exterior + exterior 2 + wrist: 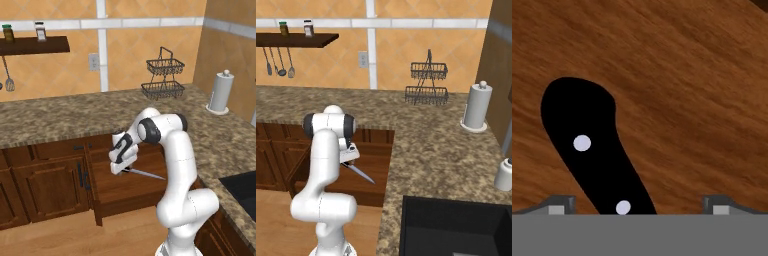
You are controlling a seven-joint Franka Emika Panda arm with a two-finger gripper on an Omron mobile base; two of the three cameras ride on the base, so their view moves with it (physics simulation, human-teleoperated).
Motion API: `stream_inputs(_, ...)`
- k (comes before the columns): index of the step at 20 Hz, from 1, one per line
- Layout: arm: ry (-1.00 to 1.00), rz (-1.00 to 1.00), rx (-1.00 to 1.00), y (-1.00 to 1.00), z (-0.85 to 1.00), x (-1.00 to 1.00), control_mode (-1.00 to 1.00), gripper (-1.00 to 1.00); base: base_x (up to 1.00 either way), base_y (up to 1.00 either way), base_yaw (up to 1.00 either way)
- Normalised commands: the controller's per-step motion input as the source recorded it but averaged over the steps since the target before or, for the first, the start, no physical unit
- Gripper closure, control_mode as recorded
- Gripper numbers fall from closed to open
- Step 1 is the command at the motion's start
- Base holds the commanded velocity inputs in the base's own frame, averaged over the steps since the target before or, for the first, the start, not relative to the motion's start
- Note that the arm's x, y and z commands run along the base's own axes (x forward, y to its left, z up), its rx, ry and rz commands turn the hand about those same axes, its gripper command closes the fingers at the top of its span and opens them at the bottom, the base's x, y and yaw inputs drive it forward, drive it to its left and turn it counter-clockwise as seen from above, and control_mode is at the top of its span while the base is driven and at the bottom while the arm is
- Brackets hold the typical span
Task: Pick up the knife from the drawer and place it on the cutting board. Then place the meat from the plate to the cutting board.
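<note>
The drawer (120, 192) stands pulled open below the counter, and its reddish-brown floor (687, 100) lies under the hand. The knife (147, 174) lies in it, its silver blade pointing right and away from my gripper (122, 170). From the right base view, the blade (360, 173) slants down to the right below my gripper (348, 162). In the hand view the black handle (592, 145), with two pale rivets, runs between my fingertips. My gripper (639, 205) is open, both tips standing well clear of the handle. The cutting board, the plate and the meat are out of view.
A speckled granite counter (60, 117) wraps around the corner. On it stand a two-tier wire basket (163, 75) and a paper towel roll (220, 92). A dark sink (456, 225) is set in at the right. Cabinet doors (50, 185) flank the drawer on the left.
</note>
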Motion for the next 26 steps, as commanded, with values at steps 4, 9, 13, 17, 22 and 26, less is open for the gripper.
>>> stream_inputs(4,-0.02,0.02,0.01,0.0,-0.04,0.05,-1.0,1.0,0.0,0.0,0.0)
stream_inputs(9,0.0,0.02,0.0,-0.01,0.0,-0.11,-1.0,1.0,0.0,0.0,0.0)
stream_inputs(13,-0.09,0.08,0.0,0.06,0.39,-0.32,-1.0,1.0,0.0,0.0,0.0)
stream_inputs(17,-0.11,0.03,0.0,0.34,0.88,-0.28,-1.0,1.0,0.0,0.0,0.0)
stream_inputs(22,-0.08,0.0,0.0,0.11,1.0,-0.81,-1.0,1.0,0.0,0.0,0.0)
stream_inputs(26,-0.15,0.0,0.0,0.0,1.0,-1.0,-1.0,1.0,0.0,0.0,0.0)
